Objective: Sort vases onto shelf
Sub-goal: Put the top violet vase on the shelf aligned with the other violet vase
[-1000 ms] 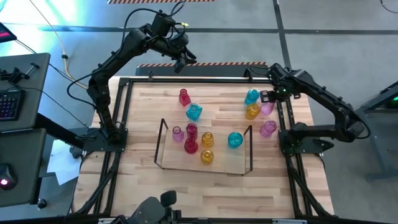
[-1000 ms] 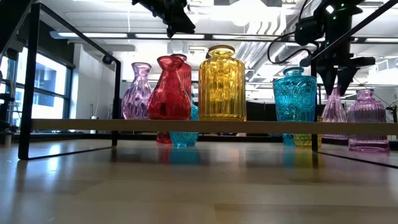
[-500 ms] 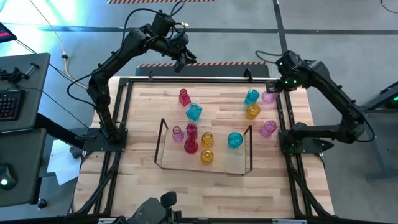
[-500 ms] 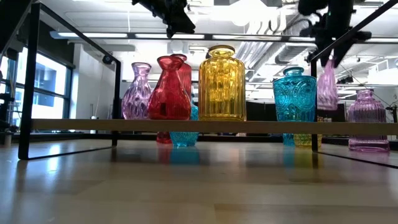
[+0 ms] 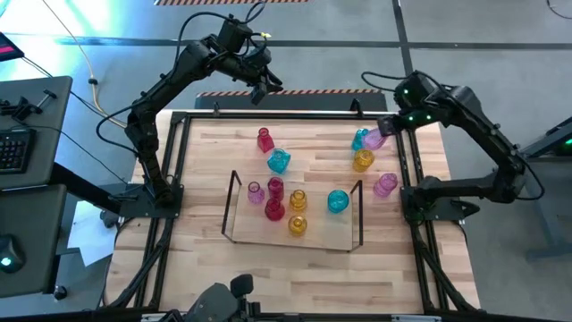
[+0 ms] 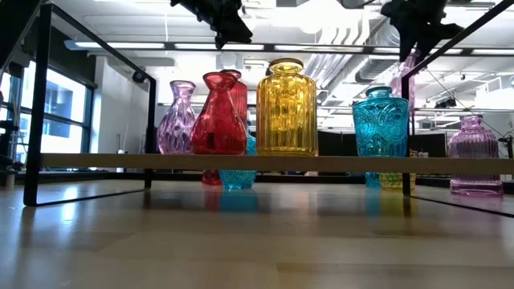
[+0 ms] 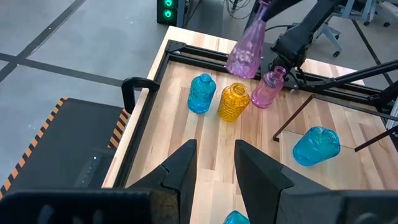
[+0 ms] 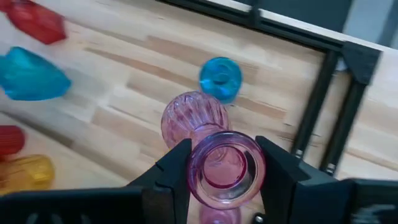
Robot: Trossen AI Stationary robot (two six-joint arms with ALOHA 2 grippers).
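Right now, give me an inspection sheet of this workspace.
Surface: wooden table, bare wood between items.
Job's things: shelf carries six vases; on the table stand a red vase, two cyan, one yellow and one pink vase.
Clutter: nothing seen.
Grippers: right gripper holds a pink vase by its neck, lifted clear of the table near the far right corner; left gripper hangs past the far edge, jaws parted, empty.
Cables: black leads loop along the left arm.
Surroundings: keyboard on a side desk.
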